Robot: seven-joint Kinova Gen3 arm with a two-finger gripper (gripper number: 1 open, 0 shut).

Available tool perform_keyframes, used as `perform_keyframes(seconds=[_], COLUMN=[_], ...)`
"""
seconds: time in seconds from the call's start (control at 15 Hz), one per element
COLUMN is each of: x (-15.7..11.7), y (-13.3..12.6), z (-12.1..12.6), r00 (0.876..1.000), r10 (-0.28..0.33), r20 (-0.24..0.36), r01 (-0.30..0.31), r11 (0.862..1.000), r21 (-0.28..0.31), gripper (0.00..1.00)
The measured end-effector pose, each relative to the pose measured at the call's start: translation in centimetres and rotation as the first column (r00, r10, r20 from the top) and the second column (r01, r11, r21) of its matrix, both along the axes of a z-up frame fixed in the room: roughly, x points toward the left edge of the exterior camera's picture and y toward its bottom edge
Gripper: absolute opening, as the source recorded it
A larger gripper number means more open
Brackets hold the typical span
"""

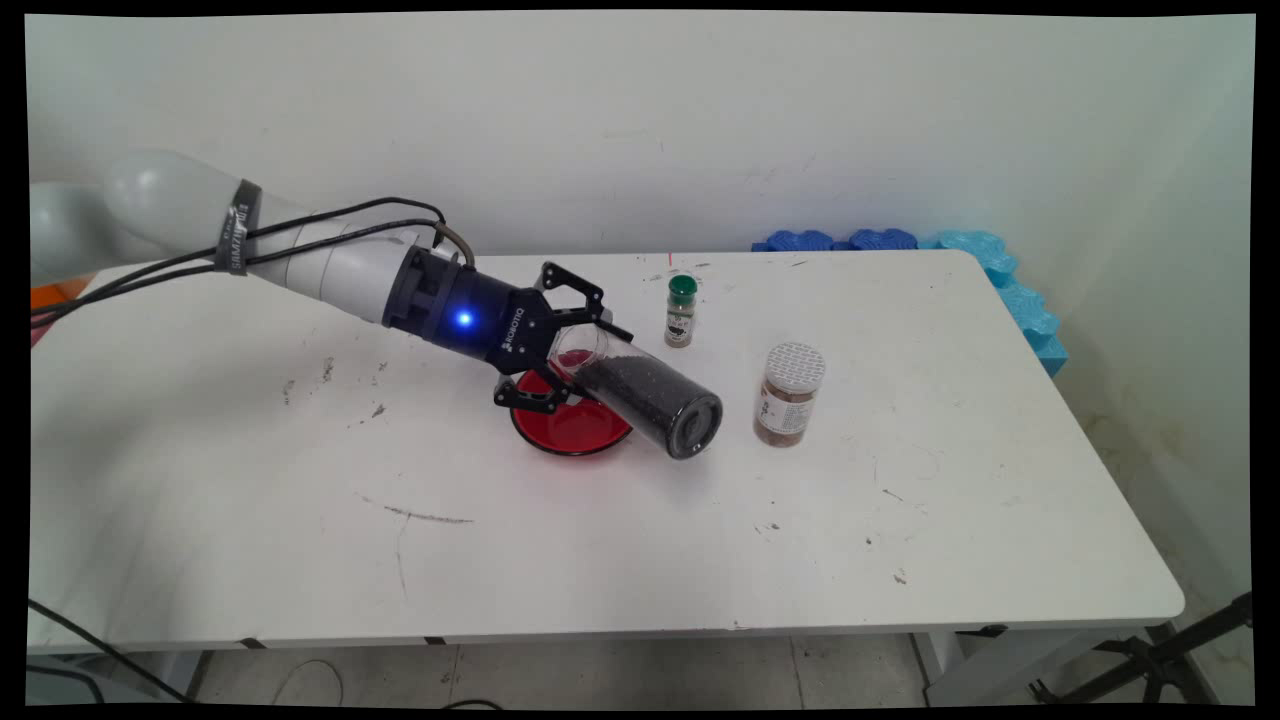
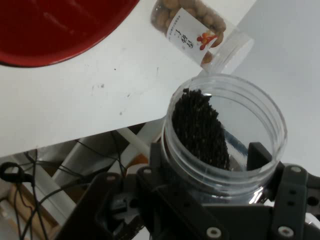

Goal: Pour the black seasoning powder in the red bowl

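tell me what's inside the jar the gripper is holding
The clear jar, clamped in the gripper and tipped over, holds dark, fine grains piled along one side. Its far end is covered by them.

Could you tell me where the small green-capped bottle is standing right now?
In the main view the green-capped bottle stands upright near the table's far edge, just beyond the tilted jar of dark grains and left of the white-lidded jar.

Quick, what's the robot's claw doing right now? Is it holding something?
Gripper: closed on a clear jar of black grains, tilted over the red plate.
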State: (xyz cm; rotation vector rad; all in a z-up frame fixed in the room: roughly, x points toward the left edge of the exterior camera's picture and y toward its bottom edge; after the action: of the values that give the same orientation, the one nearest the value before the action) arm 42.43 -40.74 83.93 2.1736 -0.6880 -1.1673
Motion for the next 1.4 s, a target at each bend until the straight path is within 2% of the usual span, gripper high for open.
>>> perform_keyframes(seconds=[0.6,1.4], x=[-0.03,0.11], y=[-0.15,-0.11], z=[-0.17,-0.37], r00=[0.997,0.992], r10=[0.057,0.094], r20=[-0.052,-0.082], r01=[-0.054,-0.087], r11=[0.997,0.992], r21=[0.054,0.086], gripper=[0.00,0.00])
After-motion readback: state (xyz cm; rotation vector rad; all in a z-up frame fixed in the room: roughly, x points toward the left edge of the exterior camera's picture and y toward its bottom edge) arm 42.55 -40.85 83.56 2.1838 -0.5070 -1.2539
